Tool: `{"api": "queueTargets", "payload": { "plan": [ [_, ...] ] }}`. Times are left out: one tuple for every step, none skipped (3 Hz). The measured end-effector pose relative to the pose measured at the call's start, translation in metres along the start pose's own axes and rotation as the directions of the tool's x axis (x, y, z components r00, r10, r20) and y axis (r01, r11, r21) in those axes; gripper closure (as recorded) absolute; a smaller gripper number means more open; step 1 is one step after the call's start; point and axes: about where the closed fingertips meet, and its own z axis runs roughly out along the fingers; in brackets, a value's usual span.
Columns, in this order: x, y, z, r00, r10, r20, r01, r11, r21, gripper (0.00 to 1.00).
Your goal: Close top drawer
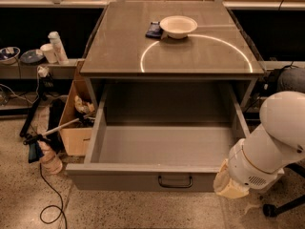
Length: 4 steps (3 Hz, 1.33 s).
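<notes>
The top drawer (pixel 162 144) is a large deep grey metal drawer. It is pulled far out of the cabinet and its inside is bare. Its front panel (pixel 119 178) faces me low in the view, with a small dark handle (pixel 175 181) at the centre. My white arm (pixel 269 144) comes in from the right. My gripper (pixel 229 186), at the arm's cream-coloured end, sits at the drawer's front right corner, against or just in front of the panel's right end.
The cabinet top (pixel 119 46) carries a white bowl (pixel 178 26) and a small dark object (pixel 154 30). A cardboard box (pixel 76 128), cables and a long tool (pixel 43 137) lie on the floor at the left. A shelf with bottles (pixel 56 46) stands at the far left.
</notes>
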Motion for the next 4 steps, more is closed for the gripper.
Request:
{"api": "queueTargets", "payload": {
  "plan": [
    [0.0, 0.0, 0.0, 1.0, 0.0, 0.0, 0.0, 1.0, 0.0, 1.0],
    [0.002, 0.004, 0.002, 1.0, 0.007, 0.014, -0.007, 1.0, -0.002, 1.0],
    [-0.006, 0.002, 0.011, 0.999, -0.003, 0.032, 0.004, 0.9998, -0.017, 1.0],
    [-0.021, -0.002, 0.022, 0.999, -0.025, 0.047, 0.027, 0.9991, -0.034, 1.0]
  ]
}}
